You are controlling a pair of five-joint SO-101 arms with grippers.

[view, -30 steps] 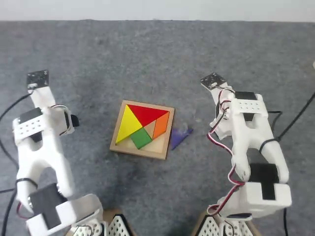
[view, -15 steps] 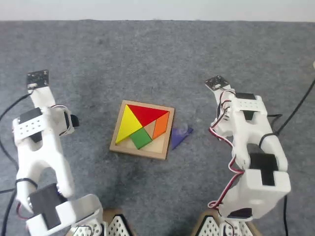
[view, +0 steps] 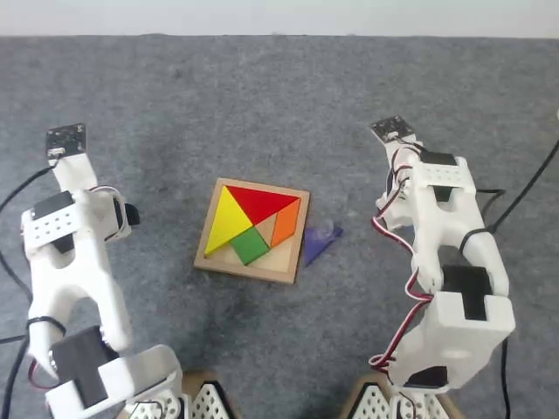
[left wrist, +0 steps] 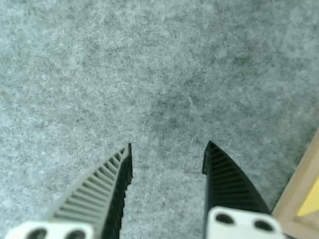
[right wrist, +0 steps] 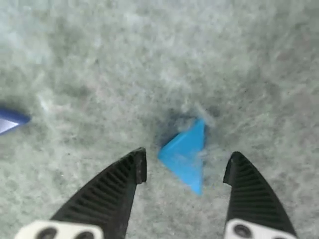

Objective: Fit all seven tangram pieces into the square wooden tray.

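The square wooden tray (view: pixel 248 270) lies mid-table and holds a yellow triangle (view: pixel 224 225), a red triangle (view: pixel 260 202), an orange piece (view: pixel 285 227) and a green square (view: pixel 251 246). A purple piece (view: pixel 316 245) lies on the carpet against the tray's right side. In the right wrist view a light blue triangle (right wrist: pixel 186 157) lies flat on the carpet between the fingers of my open right gripper (right wrist: pixel 187 152), with the purple piece's tip (right wrist: pixel 10 121) off to one side. My left gripper (left wrist: pixel 168 149) stands open over bare carpet, with a corner of the tray (left wrist: pixel 300 198) close by.
Grey carpet covers the whole table. The left arm (view: pixel 70 262) stands left of the tray and the right arm (view: pixel 445 244) stands right of it. Cables trail beside both arms. Open carpet stretches beyond the tray toward the far edge.
The right arm has shifted a little to the right and farther back. The left arm, the tray and the purple piece have not moved.
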